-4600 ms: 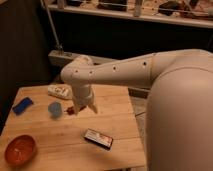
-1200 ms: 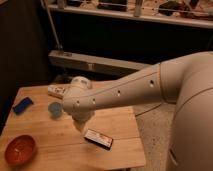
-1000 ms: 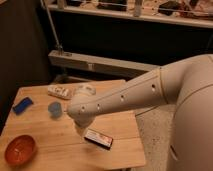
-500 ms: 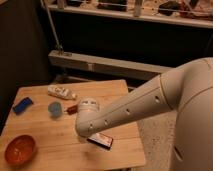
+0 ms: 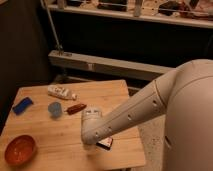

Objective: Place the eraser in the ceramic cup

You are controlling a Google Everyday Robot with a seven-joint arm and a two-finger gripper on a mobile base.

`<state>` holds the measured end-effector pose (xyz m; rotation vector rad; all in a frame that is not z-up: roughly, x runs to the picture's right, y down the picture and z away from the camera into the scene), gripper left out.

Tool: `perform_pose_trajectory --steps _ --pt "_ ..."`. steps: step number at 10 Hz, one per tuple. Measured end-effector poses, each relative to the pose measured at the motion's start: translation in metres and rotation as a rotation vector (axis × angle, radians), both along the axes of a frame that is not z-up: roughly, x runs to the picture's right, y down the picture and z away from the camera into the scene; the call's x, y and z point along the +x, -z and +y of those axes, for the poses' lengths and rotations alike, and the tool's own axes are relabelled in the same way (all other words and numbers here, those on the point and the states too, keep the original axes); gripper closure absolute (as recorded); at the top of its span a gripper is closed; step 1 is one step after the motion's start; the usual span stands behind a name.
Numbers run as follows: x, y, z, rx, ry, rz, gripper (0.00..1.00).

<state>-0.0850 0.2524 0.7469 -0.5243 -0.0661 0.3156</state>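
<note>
The eraser (image 5: 105,144) lies flat near the table's front edge. Only its black right end shows from under my arm. My gripper (image 5: 90,140) hangs off the white wrist and points down, right at the eraser's left end, with its tips hidden by the wrist. The pale light-blue ceramic cup (image 5: 55,109) stands upright left of the table's middle, well to the left of and behind the gripper.
On the wooden table (image 5: 50,132) are a reddish-brown oblong thing (image 5: 76,107) beside the cup, a white bottle (image 5: 61,92) lying behind it, a flat blue piece (image 5: 22,105) at the left edge and an orange bowl (image 5: 20,150) at the front left. A dark shelf unit stands behind.
My arm has swung from above the cup area toward the front and lowered over the eraser, now covering most of it. The objects on the table have not moved.
</note>
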Motion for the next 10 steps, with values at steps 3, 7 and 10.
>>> perform_pose_trajectory --steps 3,7,10 --pt "0.008 -0.014 -0.017 0.054 -0.013 0.030 0.35" --pt "-0.001 -0.029 -0.007 0.038 -0.004 0.045 0.35" --pt "-0.012 -0.041 -0.006 0.035 -0.002 0.043 0.35"
